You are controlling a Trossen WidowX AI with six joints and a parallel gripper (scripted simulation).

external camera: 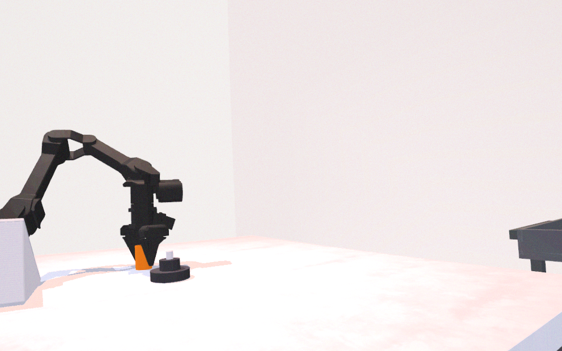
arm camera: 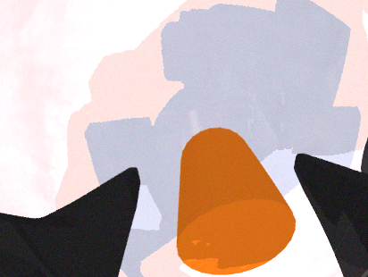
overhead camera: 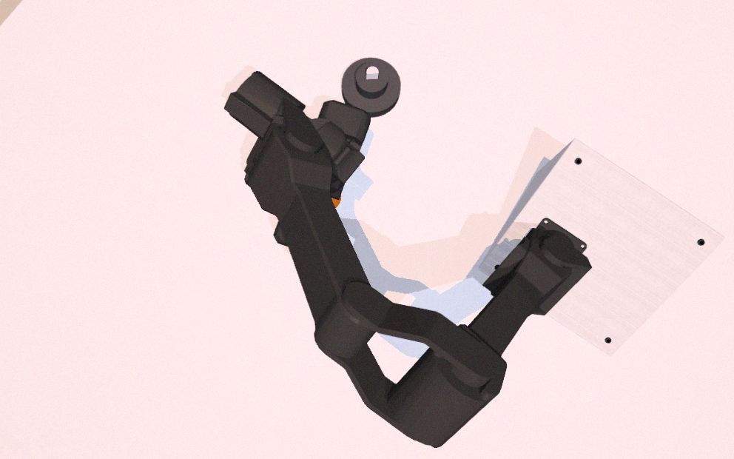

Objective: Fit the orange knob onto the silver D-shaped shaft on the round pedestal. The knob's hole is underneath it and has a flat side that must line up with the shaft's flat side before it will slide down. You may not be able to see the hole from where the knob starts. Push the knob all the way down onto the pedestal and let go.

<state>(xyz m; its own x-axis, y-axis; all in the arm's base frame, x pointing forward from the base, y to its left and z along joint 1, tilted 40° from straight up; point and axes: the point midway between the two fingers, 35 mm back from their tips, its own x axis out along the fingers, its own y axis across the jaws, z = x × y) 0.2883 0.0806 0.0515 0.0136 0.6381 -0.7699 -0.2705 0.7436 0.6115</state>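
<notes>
While the arm bends over it, knob in top view: a bit of the orange knob [overhead camera: 336, 202] [external camera: 140, 262] [arm camera: 232, 232] peeks out by the gripper [overhead camera: 336, 193] [external camera: 143, 262] [arm camera: 221, 170].
Pedestal: the dark round pedestal [overhead camera: 351, 98] [external camera: 169, 274] is near the knob, and its shaft [overhead camera: 371, 69] [external camera: 169, 255] is bare.
Counter: the tan strip at the top left corner may be past the edge of the counter [overhead camera: 108, 324] [external camera: 331, 310] [arm camera: 27, 89]. The pedestal looks well in from it.
Room: the gripper's body looks close to the pedestal, so a swing that way needs care.
Knob in exterior view: it stands up on the counter, between the pedestal and the arm's base [overhead camera: 649, 243] [external camera: 10, 260], well in from the back corner.
Fingers in wrist view: wide open, one on each side, with gaps. They hold nothing.
Hole: hidden.
Done: the gripper is around the knob, I think.
Left: grip, lift, line up the flat sides, push down, let go.
</notes>
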